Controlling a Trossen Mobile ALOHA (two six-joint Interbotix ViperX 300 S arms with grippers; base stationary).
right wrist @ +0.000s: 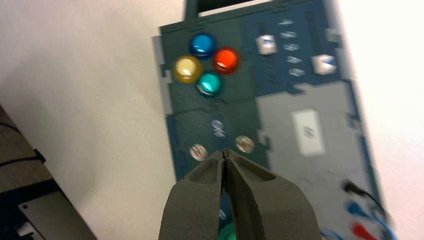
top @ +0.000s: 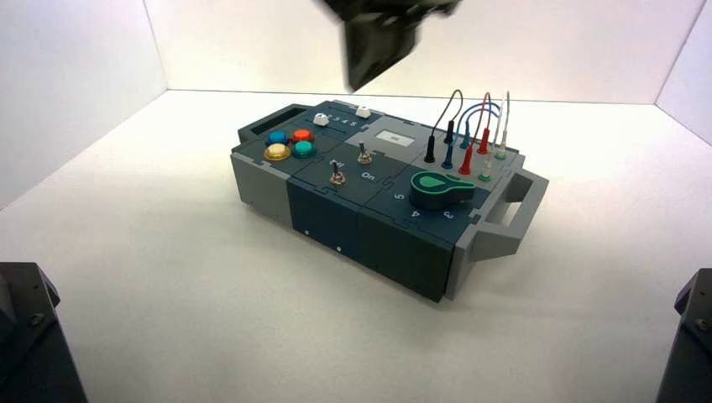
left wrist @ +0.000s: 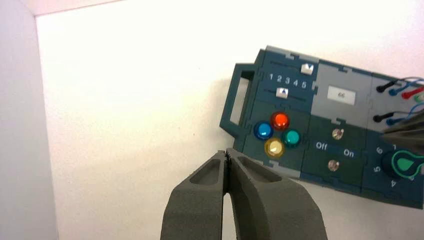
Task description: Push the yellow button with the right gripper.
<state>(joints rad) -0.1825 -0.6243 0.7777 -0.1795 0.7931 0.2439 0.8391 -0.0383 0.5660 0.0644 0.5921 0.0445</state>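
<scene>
The yellow button [top: 277, 152] is the near-left dome of a cluster of coloured buttons at the left end of the box [top: 327, 214]. It also shows in the left wrist view [left wrist: 274, 147] and the right wrist view [right wrist: 187, 69]. My right gripper [right wrist: 225, 152] is shut and empty. It hangs high above the box as a dark blurred shape [top: 378, 46], its tips over the two toggle switches [right wrist: 243, 144], well short of the button. My left gripper [left wrist: 226, 151] is shut too, held off the box's left end above the white table.
Round the yellow button sit a blue button [top: 277, 138], an orange-red one [top: 302, 135] and a teal one [top: 304, 149]. Further right are the green knob [top: 441, 189] and the plugged wires [top: 474, 134]. Arm bases fill both lower corners [top: 25, 336].
</scene>
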